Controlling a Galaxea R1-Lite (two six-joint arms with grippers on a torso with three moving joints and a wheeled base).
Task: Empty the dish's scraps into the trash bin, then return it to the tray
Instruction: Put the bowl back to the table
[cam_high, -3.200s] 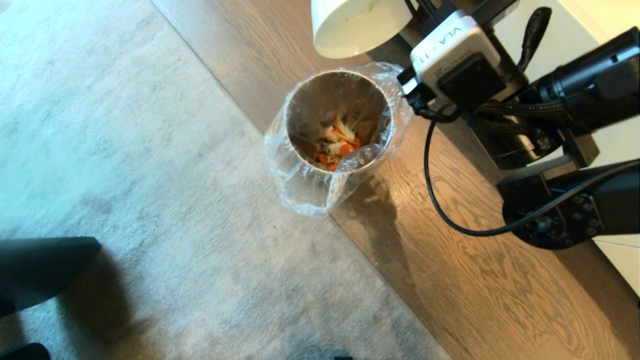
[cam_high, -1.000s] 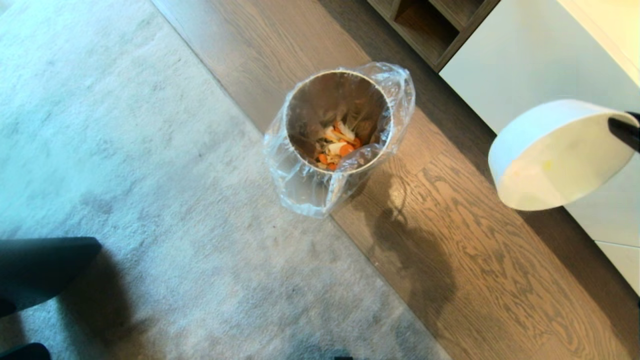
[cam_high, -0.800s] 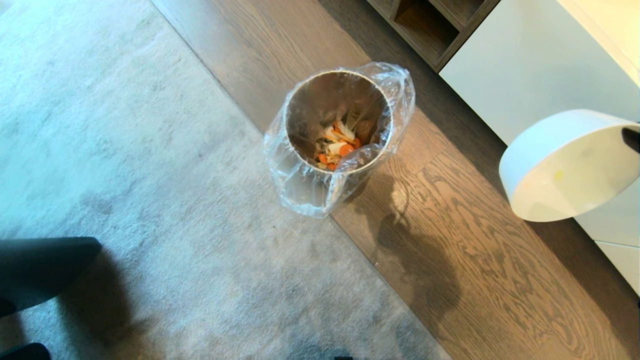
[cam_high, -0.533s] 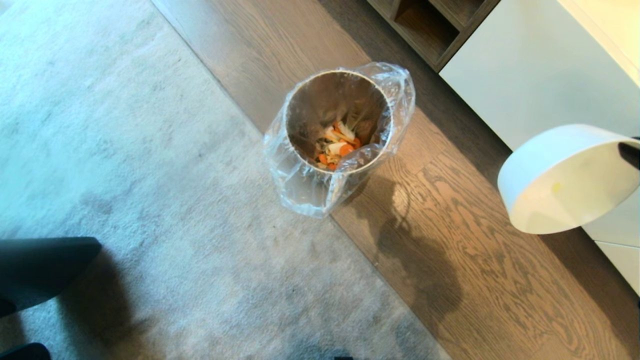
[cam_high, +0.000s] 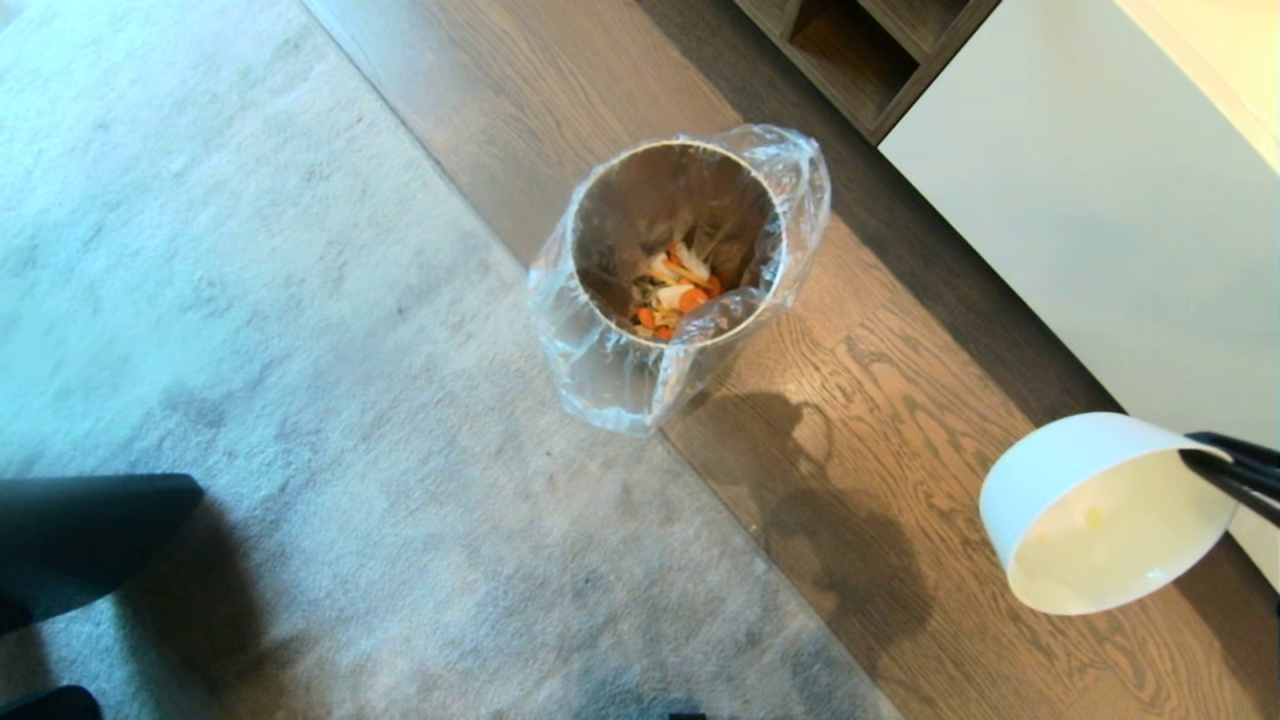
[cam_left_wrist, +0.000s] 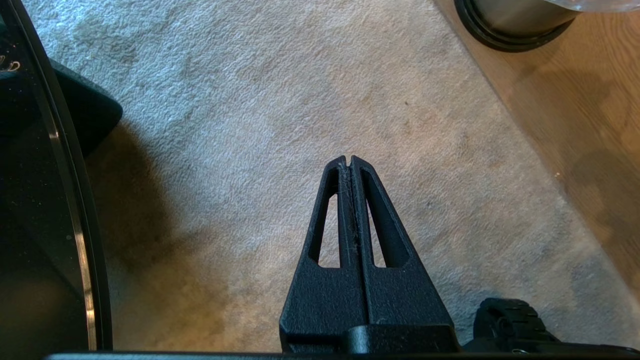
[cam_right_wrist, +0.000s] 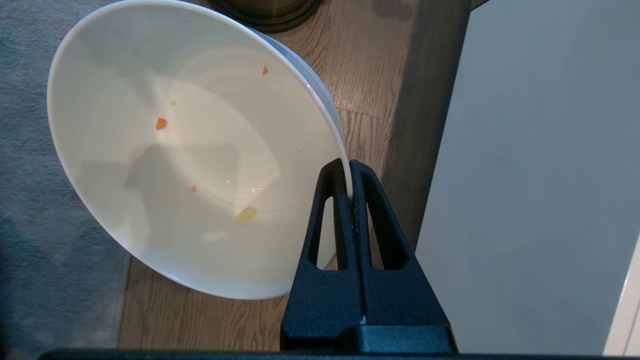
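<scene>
- Since a second ago the white bowl (cam_high: 1100, 510) has dropped lower in the head view, from beside the white cabinet front (cam_high: 1100, 220) to over the wood floor (cam_high: 900, 420) near the lower right corner; the trash bin (cam_high: 672, 250) has not shifted.
- Reaching in from the right edge of the head view, the right gripper (cam_right_wrist: 348, 172) shows there only as dark fingers at the bowl's rim.
- Its jaws are pressed together on the bowl's rim, one finger inside and one outside, and the bowl hangs tilted with its opening facing up and toward the robot.
- Only a few tiny orange and pale bits cling to the bowl's inner wall.
- Carrot and pale vegetable scraps (cam_high: 672, 292) lie at the bottom of the bin, inside its clear bag liner (cam_high: 600, 380).
- That bin stands on the wood floor at the edge of the grey carpet (cam_high: 250, 300), well apart from the bowl.
- Over the carpet the left gripper (cam_left_wrist: 348, 162) hangs with its fingers fully closed on nothing.
</scene>
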